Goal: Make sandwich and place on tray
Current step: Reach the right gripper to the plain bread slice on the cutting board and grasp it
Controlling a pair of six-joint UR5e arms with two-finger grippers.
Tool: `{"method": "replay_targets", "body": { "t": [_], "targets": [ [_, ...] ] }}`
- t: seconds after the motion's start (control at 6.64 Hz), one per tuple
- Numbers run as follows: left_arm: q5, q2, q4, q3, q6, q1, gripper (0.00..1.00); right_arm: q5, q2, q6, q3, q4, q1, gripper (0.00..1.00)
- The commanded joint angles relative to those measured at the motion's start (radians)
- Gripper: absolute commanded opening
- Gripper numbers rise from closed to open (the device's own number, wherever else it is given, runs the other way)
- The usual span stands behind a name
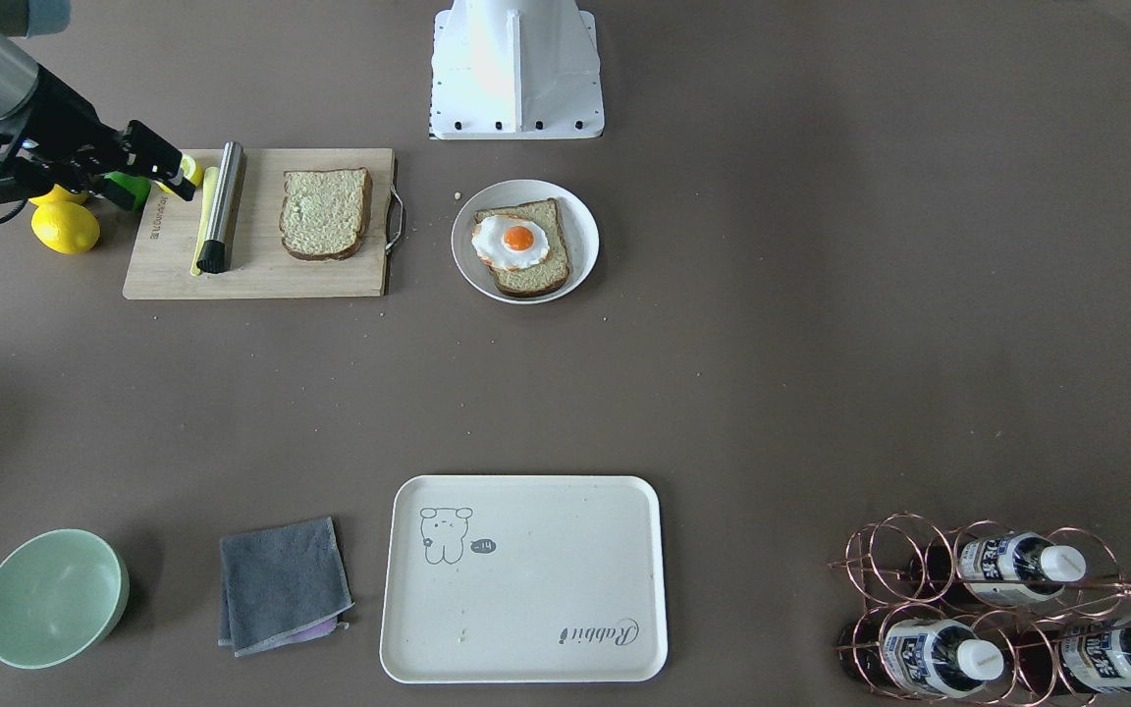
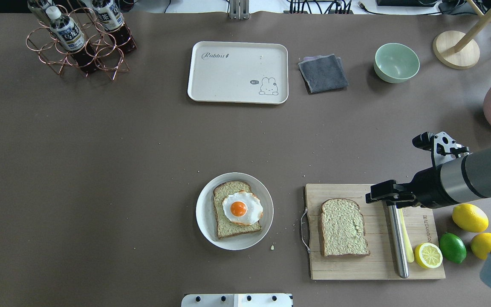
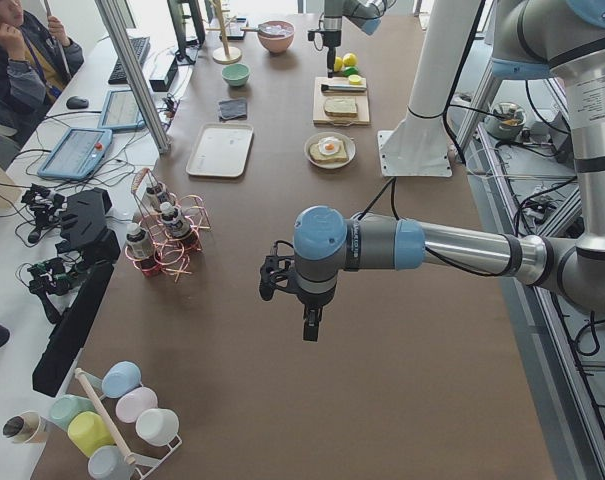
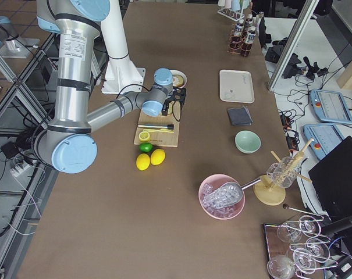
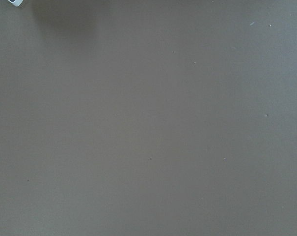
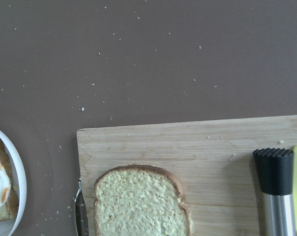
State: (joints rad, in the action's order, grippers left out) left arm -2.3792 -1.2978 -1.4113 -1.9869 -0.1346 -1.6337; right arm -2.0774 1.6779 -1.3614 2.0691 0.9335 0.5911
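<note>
The right wrist view cuts the bread slice (image 6: 141, 201) on the cutting board (image 6: 212, 147) at its bottom edge, leaves only a sliver of the plate (image 6: 20, 177) at its left edge, and shows none of that arm's fingers. From the front the right gripper (image 1: 178, 175) covers most of the half lemon (image 1: 192, 171) and the lime (image 1: 129, 187), and any gap between its fingers cannot be made out. The left gripper (image 3: 308, 325) appears large in the left side view, its fingers visible, while its camera sees just bare bench (image 5: 148, 118)

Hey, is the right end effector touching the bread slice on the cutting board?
Apart. Overhead view shows bare board between the right end effector and the bread slice.
</note>
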Motion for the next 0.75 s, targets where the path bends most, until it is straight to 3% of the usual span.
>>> {"method": "replay_targets", "body": {
  "t": [0.0,0.6],
  "targets": [
    [0.000,0.002,0.000,0.002,0.000,0.000,0.98,0.059,-0.017,-0.021,-0.026,0.002,-0.079,0.88],
    [0.000,0.002,0.000,0.000,0.000,0.000,0.98,0.082,-0.041,-0.037,-0.104,-0.002,-0.099,0.83]
  ]
}}
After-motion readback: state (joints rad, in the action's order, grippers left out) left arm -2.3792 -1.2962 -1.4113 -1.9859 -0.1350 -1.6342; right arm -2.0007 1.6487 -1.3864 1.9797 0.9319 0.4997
